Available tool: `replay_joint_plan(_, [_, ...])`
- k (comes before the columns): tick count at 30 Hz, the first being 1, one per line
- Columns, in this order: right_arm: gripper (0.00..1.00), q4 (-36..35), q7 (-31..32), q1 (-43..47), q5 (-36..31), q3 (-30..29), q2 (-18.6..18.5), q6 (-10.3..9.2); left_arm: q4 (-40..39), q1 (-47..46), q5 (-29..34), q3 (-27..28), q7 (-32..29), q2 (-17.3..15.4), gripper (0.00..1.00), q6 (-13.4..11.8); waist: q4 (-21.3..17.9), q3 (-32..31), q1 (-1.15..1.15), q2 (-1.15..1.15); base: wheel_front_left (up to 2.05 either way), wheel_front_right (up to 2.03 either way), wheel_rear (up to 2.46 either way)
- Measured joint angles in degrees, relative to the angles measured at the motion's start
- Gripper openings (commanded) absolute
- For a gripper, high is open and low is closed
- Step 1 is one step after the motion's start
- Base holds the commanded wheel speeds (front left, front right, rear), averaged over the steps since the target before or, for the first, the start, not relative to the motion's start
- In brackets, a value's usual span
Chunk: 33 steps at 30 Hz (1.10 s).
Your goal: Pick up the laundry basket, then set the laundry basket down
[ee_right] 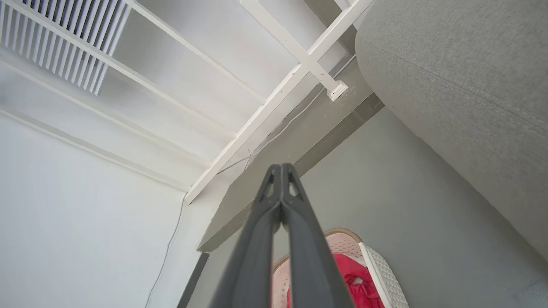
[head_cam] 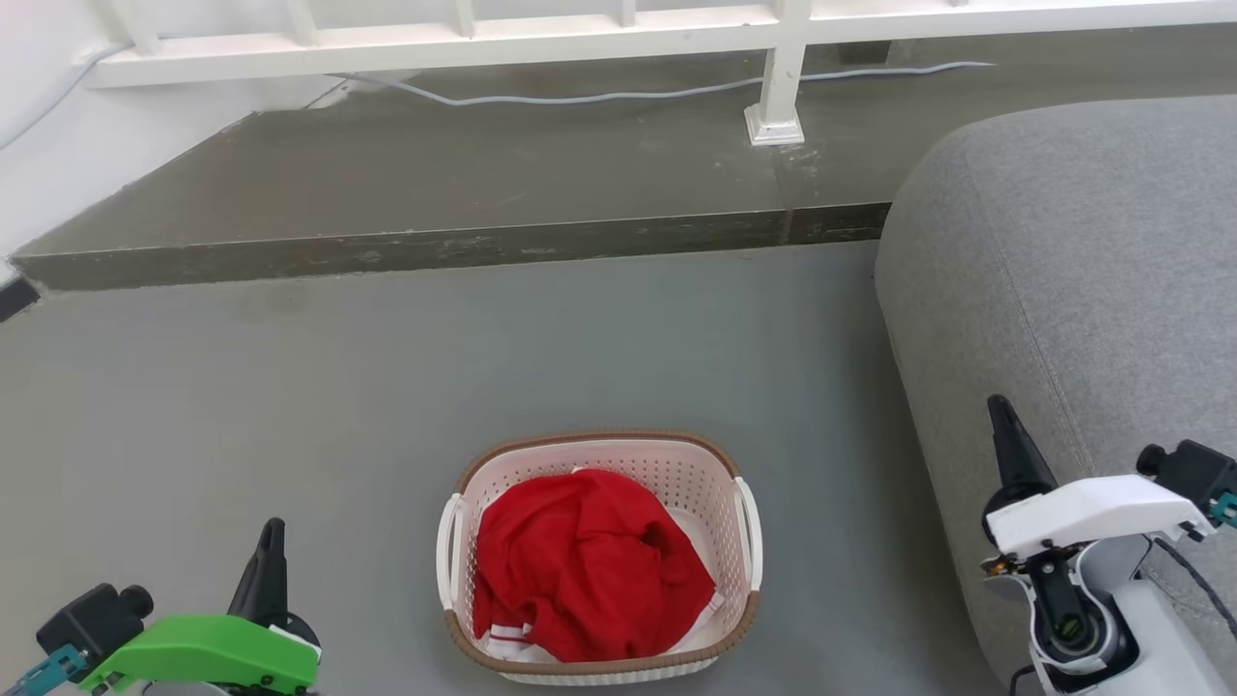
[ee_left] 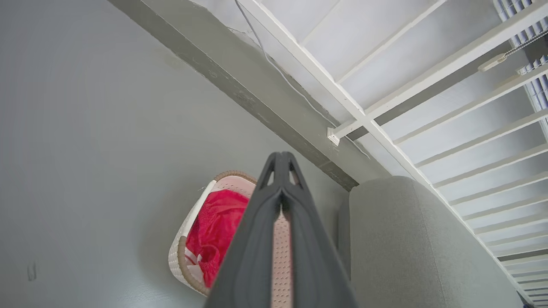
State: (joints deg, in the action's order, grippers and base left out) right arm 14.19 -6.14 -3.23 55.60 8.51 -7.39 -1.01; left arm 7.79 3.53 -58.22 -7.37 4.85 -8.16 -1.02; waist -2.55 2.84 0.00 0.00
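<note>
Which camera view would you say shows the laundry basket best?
The head view: the whole laundry basket, rim and both handles, with red clothing inside. In the wrist views, the shut left gripper and right gripper each cover part of it.

A grey floor [head_cam: 242,406] meets a raised concrete step [head_cam: 435,174], white railing [head_cam: 483,29] behind, grey sofa [head_cam: 1063,242] at right.

Cream-white basket [head_cam: 676,478] — walls dotted with holes, brown woven-look rim, 2 white handles. Red cloth [head_cam: 589,565] with white trim. Grey floor [head_cam: 290,406], grey sofa [head_cam: 1063,271], white railing [head_cam: 483,39]. Green casing on left gripper [head_cam: 273,527], white on right gripper [head_cam: 995,404] — dark fingers [head_cam: 266,580].
</note>
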Motion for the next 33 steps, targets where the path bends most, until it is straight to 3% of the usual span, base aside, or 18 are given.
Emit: replay_joint_plan(33, [0.00,0.5,5.9,0.0,24.8,-7.7,1.6,4.63,4.5,-3.7,-23.4,4.7,-4.8,1.9,0.00,4.7,1.6,-1.7,0.00,0.00,0.00,0.00,0.00])
